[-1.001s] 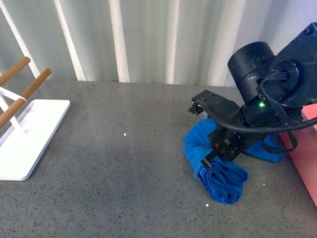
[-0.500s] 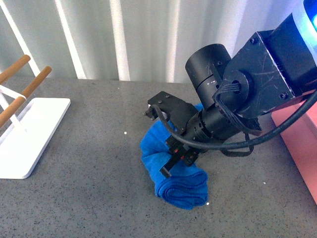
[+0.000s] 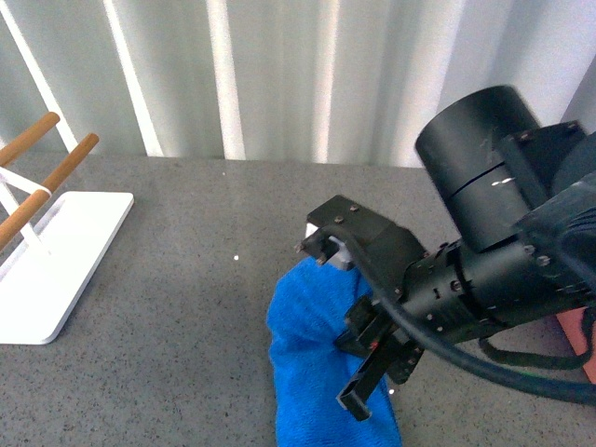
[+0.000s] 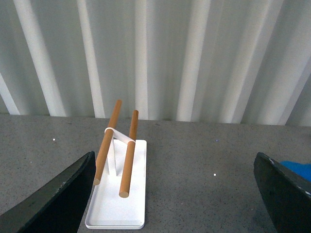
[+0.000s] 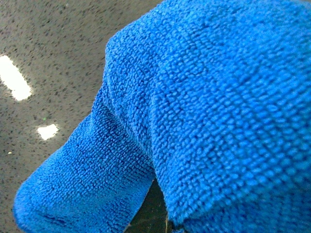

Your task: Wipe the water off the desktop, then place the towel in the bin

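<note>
Filling the right wrist view, the towel (image 5: pixel 204 107) barely enters the left.

Surface: we see the desktop (image 3: pixel 186 307), dark grey, finely speckled and glossy.
Far left: we find a white rack (image 3: pixel 56 251) standing on its flat base plate, with two wooden rods (image 3: pixel 51 172) slanting up.
Near, right of centre: the blue towel (image 3: pixel 307 345) hangs from the right gripper above it.
Between them: we note one bright speck (image 3: pixel 236 258).
Right edge: we glimpse the pink bin (image 3: pixel 582 340).
</note>
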Robot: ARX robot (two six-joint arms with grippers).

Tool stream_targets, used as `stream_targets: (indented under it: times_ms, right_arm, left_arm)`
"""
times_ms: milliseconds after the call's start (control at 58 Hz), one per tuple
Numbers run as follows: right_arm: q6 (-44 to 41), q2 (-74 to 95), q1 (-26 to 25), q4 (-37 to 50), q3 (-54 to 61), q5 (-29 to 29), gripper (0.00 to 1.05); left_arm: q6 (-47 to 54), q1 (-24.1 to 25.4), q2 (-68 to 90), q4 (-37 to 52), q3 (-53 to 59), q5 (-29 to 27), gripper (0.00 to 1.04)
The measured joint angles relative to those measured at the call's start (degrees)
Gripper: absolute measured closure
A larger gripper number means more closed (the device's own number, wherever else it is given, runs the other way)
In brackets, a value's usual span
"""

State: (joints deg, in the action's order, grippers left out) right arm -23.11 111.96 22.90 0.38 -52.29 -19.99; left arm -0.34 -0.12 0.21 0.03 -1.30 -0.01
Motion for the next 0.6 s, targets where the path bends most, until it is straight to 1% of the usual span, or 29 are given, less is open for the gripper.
stream_targets:
  times_ms: [138,431,535,569,604]
  right_arm:
    - [0.0,-9.0,-3.2,-1.8,-1.1,0.6,1.01]
    - [3.6,-18.3,-5.9,-2.5,-7.6,5.0,1.01]
    - [5.6,-21.4,-7.6,-4.1,-10.6,11.3,1.01]
    - [6.0,-22.1,-8.1,-5.2,-11.3,14.2,1.01]
    - [6.1,-22.9,-8.8,-6.2,-11.8,18.7,1.01]
  left_arm:
    - [0.0,0.0,0.0,0.0,0.0,0.0,0.07]
    - [0.0,0.0,0.0,0.0,0.0,0.0,0.07]
    - [0.0,0.0,0.0,0.0,0.0,0.0,0.07]
    - [0.0,0.0,0.0,0.0,0.0,0.0,0.07]
    - [0.0,0.0,0.0,0.0,0.0,0.0,0.07]
